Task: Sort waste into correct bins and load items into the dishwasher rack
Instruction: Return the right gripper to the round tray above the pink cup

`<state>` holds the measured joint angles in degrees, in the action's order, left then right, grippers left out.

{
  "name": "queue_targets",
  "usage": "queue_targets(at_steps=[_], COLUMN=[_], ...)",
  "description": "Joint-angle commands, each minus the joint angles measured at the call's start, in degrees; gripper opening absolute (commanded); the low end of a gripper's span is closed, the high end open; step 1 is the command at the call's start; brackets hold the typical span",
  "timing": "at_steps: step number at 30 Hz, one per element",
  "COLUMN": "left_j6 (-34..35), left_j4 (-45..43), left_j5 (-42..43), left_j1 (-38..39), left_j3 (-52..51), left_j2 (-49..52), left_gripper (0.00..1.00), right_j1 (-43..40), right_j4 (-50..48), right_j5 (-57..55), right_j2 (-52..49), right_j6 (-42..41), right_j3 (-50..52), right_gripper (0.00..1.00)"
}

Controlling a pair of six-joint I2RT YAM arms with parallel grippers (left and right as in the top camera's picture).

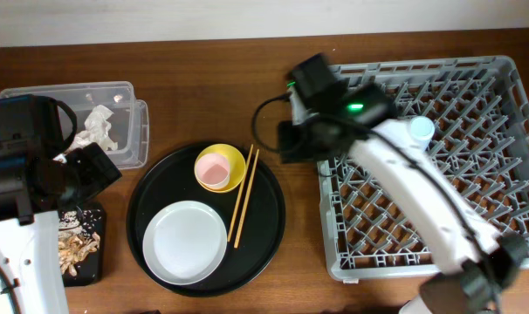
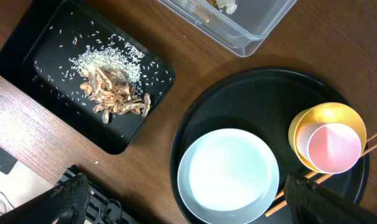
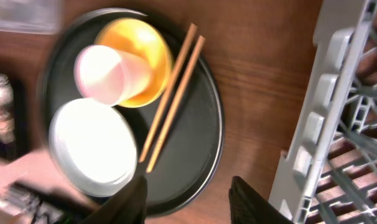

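Honestly, left gripper (image 2: 191,196) and right gripper (image 3: 193,196) both gape empty, and the right one could roll those chopsticks (image 3: 168,93) beside the yellow bowl (image 3: 142,40).

White arms (image 1: 422,187) with black wrists (image 1: 326,96), green light (image 1: 355,109).

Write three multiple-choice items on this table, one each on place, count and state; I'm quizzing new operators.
1. Where is the pink cup?
A in the yellow bowl
B in the dishwasher rack
C in the clear tub

2. How many chopsticks lie on the round black tray?
A one
B two
C four

3. The white plate is:
A bare
B heaped with rice
C covered by a napkin

Answers:
1 A, the cup sits inside the bowl.
2 B, two sticks lie side by side.
3 A, nothing lies on the plate's surface.
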<state>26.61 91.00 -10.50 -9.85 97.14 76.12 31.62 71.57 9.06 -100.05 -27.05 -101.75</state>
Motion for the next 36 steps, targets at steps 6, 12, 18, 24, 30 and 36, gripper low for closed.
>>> queue_targets(at_steps=[6, 12, 18, 24, 30, 36], left_j6=[0.52, 0.52, 0.52, 0.52, 0.52, 0.52], left_j4=[-0.02, -0.02, -0.02, -0.02, -0.02, -0.02], left_j5=[0.20, 0.20, 0.20, 0.20, 0.20, 0.20], left_j1=[-0.35, -0.35, -0.35, -0.35, -0.35, -0.35], left_j3=[0.61, 0.61, 0.61, 0.61, 0.61, 0.61], left_j2=[-0.76, -0.76, -0.76, -0.76, -0.76, -0.76], left_gripper=[0.99, 0.99, 0.99, 0.99, 0.99, 0.99], right_j1=[8.68, 9.35, 9.35, 9.70, 11.13, 13.60], right_j4=[-0.94, -0.90, -0.20, 2.43, -4.22, -17.86], right_j5=[-9.09, -7.10, -5.86, -5.84, -1.86, 0.90], right_j2=[-14.78, -19.32, -18.93, -18.64, -14.23, -8.41], right_j6=[-14.10, -17.20, -18.08, -18.03, -7.67, 0.57], right_j3=[0.52, 0.52, 0.52, 0.52, 0.44, 0.37], right_gripper=[0.46, 0.40, 0.39, 0.36, 0.37, 0.54])
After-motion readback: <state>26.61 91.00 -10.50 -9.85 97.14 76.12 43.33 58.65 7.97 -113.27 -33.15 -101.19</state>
